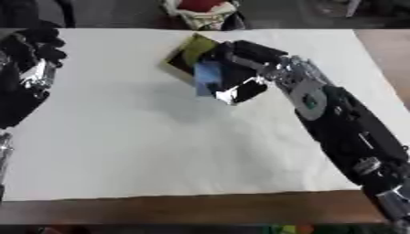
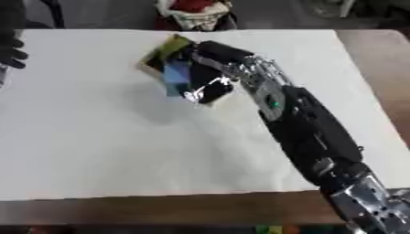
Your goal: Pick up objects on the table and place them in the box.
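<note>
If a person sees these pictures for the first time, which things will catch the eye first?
First, the long black right arm crossing the white table from the lower right, its right hand curled around a flat blue object at the far middle. A yellow-green flat object shows just left of that hand's fingers. The left hand shows at the left edge.

Both views come from my head and look steeply down at the white table cover (image 1: 144, 151), from quite near. The right eye view is shifted slightly, so my right arm (image 2: 308, 132) sits more to the left in it. Both share almost the whole table.
</note>
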Controlling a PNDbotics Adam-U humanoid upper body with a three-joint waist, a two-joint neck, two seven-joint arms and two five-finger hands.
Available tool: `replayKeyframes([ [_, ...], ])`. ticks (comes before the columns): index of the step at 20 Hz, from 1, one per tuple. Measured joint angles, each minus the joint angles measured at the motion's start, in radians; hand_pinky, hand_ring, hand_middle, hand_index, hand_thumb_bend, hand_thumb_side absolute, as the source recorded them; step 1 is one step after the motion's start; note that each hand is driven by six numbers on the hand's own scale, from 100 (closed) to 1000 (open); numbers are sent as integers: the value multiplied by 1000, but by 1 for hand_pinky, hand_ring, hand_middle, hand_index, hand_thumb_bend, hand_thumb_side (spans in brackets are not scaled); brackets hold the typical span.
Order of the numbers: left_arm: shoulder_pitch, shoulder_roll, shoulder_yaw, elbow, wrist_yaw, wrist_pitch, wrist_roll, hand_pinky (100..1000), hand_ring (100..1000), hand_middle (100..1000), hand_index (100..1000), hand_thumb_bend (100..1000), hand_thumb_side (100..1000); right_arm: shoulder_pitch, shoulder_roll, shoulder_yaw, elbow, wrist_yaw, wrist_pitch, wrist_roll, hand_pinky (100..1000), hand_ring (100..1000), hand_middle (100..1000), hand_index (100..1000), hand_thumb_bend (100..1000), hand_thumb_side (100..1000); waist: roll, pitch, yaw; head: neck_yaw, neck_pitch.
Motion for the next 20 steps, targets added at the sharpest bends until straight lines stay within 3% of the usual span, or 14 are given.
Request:
replayKeyframes([
  [5,-3,-9,-5,0,4,-1,-5,624,648,643,784,100,614,-47,8,-110,162,135,69,-92,758,739,553,924,100,301,6,4,23,-22,0],
  [9,-10,-19,-11,0,7,-2,-11,624,648,643,785,100,614,-73,29,-175,251,218,109,-177,771,760,651,949,100,367,7,10,40,-40,0],
  [14,-11,-20,-16,0,8,-1,-12,625,647,642,785,100,618,-76,51,-197,289,296,116,-233,804,810,842,996,167,545,7,11,45,-47,0],
  [17,-11,-22,-16,0,8,-1,-13,625,647,641,785,100,619,-75,56,-199,295,327,113,-246,821,836,910,1000,187,573,6,12,45,-49,0],
  [20,-11,-24,-16,0,8,-1,-13,624,647,640,785,100,620,-72,57,-199,295,337,107,-251,821,837,919,1000,174,557,3,12,41,-49,0],
])
